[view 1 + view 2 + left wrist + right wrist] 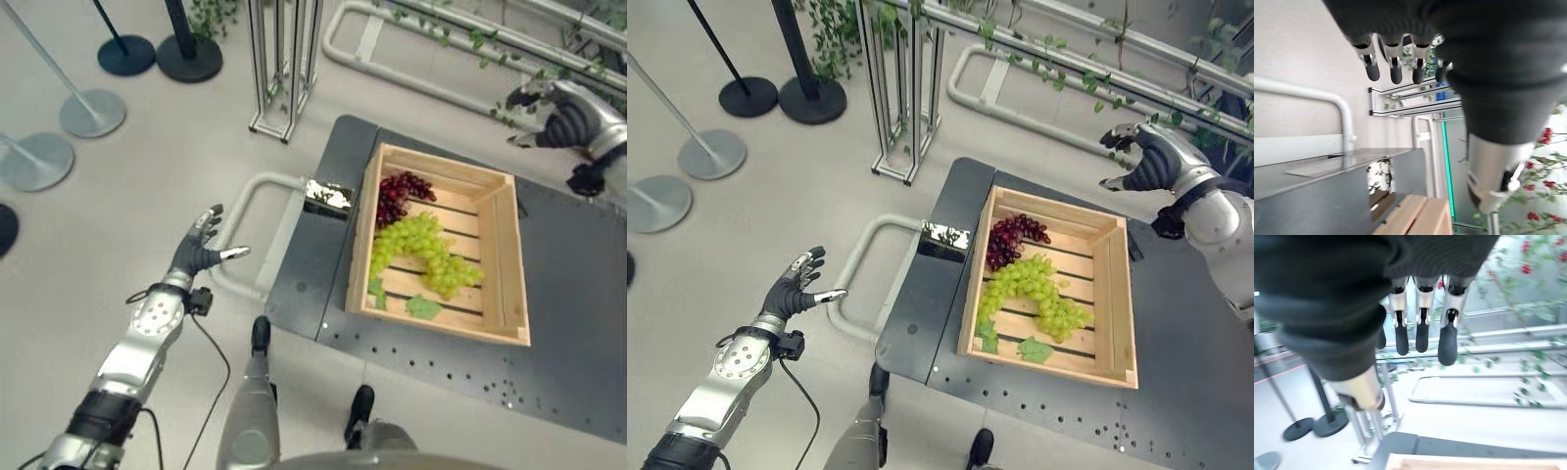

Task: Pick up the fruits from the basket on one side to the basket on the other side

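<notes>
A wooden slatted crate (1114, 294) sits on a dark grey cart top (1195, 392). Inside lie a dark red grape bunch (1009, 238) at the far end and a large green grape bunch (1034, 289) with leaves in the middle. My left hand (795, 286) hovers open over the floor, well left of the cart and crate, holding nothing. My right hand (1151, 157) is raised beyond the crate's far right corner, fingers relaxed and empty. The left hand's fingers (1396, 66) and the right hand's fingers (1420, 333) hang straight with nothing between them.
The cart has a pale tubular handle (862, 257) on its left side. A metal frame stand (906, 88), round stanchion bases (715, 152) and a railing with green vines (1087, 73) stand on the floor beyond. A shiny label (945, 238) lies on the cart's left edge.
</notes>
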Robot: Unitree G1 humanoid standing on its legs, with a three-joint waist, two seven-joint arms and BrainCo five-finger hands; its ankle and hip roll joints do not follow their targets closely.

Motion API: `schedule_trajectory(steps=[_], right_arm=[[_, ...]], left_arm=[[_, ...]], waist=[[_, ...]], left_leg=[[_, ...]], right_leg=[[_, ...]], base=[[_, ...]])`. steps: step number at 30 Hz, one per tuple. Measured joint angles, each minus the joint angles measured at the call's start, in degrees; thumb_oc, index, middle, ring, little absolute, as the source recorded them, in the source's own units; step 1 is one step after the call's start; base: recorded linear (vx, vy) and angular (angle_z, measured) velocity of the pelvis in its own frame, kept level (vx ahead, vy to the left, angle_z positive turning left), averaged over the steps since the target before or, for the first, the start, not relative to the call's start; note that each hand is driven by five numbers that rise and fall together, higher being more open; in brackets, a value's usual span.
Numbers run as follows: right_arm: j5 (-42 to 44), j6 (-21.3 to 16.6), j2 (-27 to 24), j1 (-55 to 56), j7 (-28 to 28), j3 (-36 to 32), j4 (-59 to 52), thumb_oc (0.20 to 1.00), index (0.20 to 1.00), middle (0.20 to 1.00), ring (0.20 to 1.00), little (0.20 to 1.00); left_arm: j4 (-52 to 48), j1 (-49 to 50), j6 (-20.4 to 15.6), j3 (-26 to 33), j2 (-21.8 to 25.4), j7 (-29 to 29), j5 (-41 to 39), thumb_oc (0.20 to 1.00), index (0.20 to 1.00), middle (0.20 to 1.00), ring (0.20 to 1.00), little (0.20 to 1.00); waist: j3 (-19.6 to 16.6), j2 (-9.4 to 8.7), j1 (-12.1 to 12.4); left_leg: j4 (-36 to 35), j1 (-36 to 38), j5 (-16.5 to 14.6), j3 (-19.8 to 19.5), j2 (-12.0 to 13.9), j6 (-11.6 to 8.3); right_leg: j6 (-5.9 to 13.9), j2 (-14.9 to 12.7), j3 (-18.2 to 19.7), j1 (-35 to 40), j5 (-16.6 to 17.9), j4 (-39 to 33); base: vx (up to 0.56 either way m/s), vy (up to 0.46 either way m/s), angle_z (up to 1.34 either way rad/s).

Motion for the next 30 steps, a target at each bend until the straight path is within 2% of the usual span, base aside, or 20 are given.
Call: schedule_trajectory(steps=[8, 9, 10, 11, 17, 18, 19, 21, 22, 23, 25, 30], right_arm=[[0.1, 0.1, 0.0, 1.2, 0.9, -0.1, -0.1, 0.2, 0.2, 0.2, 0.2, 0.2], [0.1, 0.1, 0.0, 1.2, 0.9, -0.1, -0.1, 0.526, 0.526, 0.526, 0.526, 0.526], [0.6, 0.1, 0.1, 1.2, 0.9, -0.1, 0.0, 0.953, 0.953, 0.953, 0.953, 0.953], [1.1, 0.1, 0.1, 1.2, 0.9, -0.1, 0.1, 1.0, 1.0, 1.0, 1.0, 1.0], [2.3, 0.9, 7.0, 9.3, -0.2, -5.0, 2.1, 1.0, 1.0, 1.0, 1.0, 1.0], [2.3, 0.4, 12.7, 12.9, -1.5, -10.2, 3.6, 1.0, 1.0, 1.0, 1.0, 1.0], [2.2, 1.0, 16.8, 14.9, -3.2, -11.6, 6.0, 1.0, 1.0, 1.0, 1.0, 1.0], [1.5, 1.7, 21.5, 17.4, -4.1, -11.3, 9.7, 1.0, 1.0, 1.0, 1.0, 1.0], [1.0, 2.3, 25.8, 18.6, -5.4, -11.3, 12.0, 1.0, 1.0, 1.0, 1.0, 1.0], [0.9, 2.8, 27.1, 20.0, -5.6, -10.0, 12.5, 1.0, 1.0, 1.0, 1.0, 1.0], [0.5, 3.1, 33.8, 20.9, -7.9, -10.1, 17.1, 1.0, 1.0, 1.0, 1.0, 1.0], [0.5, 3.4, 41.5, 20.0, -13.0, -9.7, 25.9, 1.0, 1.0, 1.0, 1.0, 1.0]], left_arm=[[0.0, 0.5, 0.0, -0.2, -1.7, 0.0, 0.0, 1.0, 1.0, 1.0, 1.0, 1.0], [0.0, 0.5, 0.0, -0.4, -1.7, 0.0, 0.0, 1.0, 1.0, 1.0, 1.0, 1.0], [0.0, 0.6, 0.0, -0.4, -1.9, 0.0, 0.0, 1.0, 1.0, 1.0, 1.0, 1.0], [0.0, 0.6, 0.0, -0.4, -2.0, 0.0, 0.0, 1.0, 1.0, 1.0, 1.0, 1.0], [0.0, 2.4, 0.0, -0.5, -6.0, 1.2, -0.7, 1.0, 1.0, 1.0, 1.0, 1.0], [0.1, 3.4, -0.1, 0.1, -7.1, 1.6, -1.5, 1.0, 1.0, 1.0, 1.0, 1.0], [0.4, 3.8, 0.0, 0.1, -8.4, 2.3, -2.8, 1.0, 1.0, 1.0, 1.0, 1.0], [0.5, 4.8, 0.0, -0.3, -9.5, 2.8, -3.7, 1.0, 1.0, 1.0, 1.0, 1.0], [0.8, 5.3, 0.0, -0.3, -10.4, 3.3, -4.6, 1.0, 1.0, 1.0, 1.0, 1.0], [1.1, 5.2, 0.0, -0.5, -10.9, 3.6, -5.1, 1.0, 1.0, 1.0, 1.0, 1.0], [1.9, 5.3, 0.0, -0.4, -11.7, 4.3, -5.4, 1.0, 1.0, 1.0, 1.0, 1.0], [2.9, 5.3, -0.1, -0.5, -13.8, 5.8, -6.3, 1.0, 1.0, 1.0, 1.0, 1.0]], waist=[[-0.4, 0.33, -0.3], [-0.5, 0.4, -0.2], [-0.7, 0.55, -0.2], [-0.8, 0.59, -0.2], [-1.2, 0.83, -0.1], [-1.6, 0.59, 0.0], [-1.7, 0.57, 0.0], [-1.8, 1.11, 0.2], [-1.7, 1.33, 0.0], [-1.6, 1.95, 0.2], [-1.3, 2.52, 0.1], [0.1, 4.35, 0.9]], left_leg=[[-0.3, 0.0, -0.2, 0.2, -0.1, 0.01], [-0.3, 0.0, -0.2, 0.3, -0.1, 0.02], [-0.3, 0.0, -0.1, 0.3, -0.1, 0.02], [-0.3, 0.0, -0.1, 0.3, -0.1, 0.02], [-0.3, -0.6, -0.2, 0.3, -0.1, -0.03], [-0.3, -0.8, -0.2, 0.1, -0.1, -0.04], [-0.3, -0.8, -0.2, -0.1, -0.3, -0.05], [-0.3, -1.4, -0.2, -0.2, -0.3, -0.06], [-0.3, -1.6, -0.2, -0.3, -0.2, -0.06], [-0.2, -2.1, -0.1, -0.3, -0.3, 0.01], [-0.1, -2.3, -0.1, -0.4, -0.4, 0.06], [-0.1, -2.8, -0.1, -0.5, -0.5, 0.06]], right_leg=[[-0.01, -0.1, 0.1, -0.1, 0.0, -0.2], [-0.01, -0.1, 0.1, -0.1, 0.0, -0.3], [-0.03, -0.1, 0.1, -0.1, 0.0, -0.4], [-0.04, -0.1, 0.1, -0.1, 0.0, -0.4], [-0.06, 0.0, 0.0, -0.5, -0.1, -0.7], [-0.14, 0.0, -0.1, -0.7, -0.3, -0.5], [-0.09, -0.1, -0.2, -0.7, -0.5, -0.3], [-0.05, 0.0, -0.3, -1.1, -0.6, -0.2], [-0.08, 0.0, -0.3, -1.4, -0.7, 0.0], [-0.06, 0.0, -0.3, -1.7, -0.7, 0.0], [-0.05, -0.1, -0.5, -1.7, -0.7, 0.0], [-0.02, -0.1, -1.1, -2.2, -0.7, 0.0]], base=[[0.0, 0.0, 0.0], [0.0, 0.0, 0.0], [0.0, 0.0, 0.0], [0.0, 0.0, 0.0], [-0.01, -0.001, 0.0], [-0.03, -0.005, 0.06], [-0.03, 0.002, 0.08], [-0.01, 0.003, 0.04], [0.0, 0.0, 0.0], [0.0, 0.0, 0.0], [-0.02, -0.002, 0.04], [-0.01, 0.002, 0.02]])
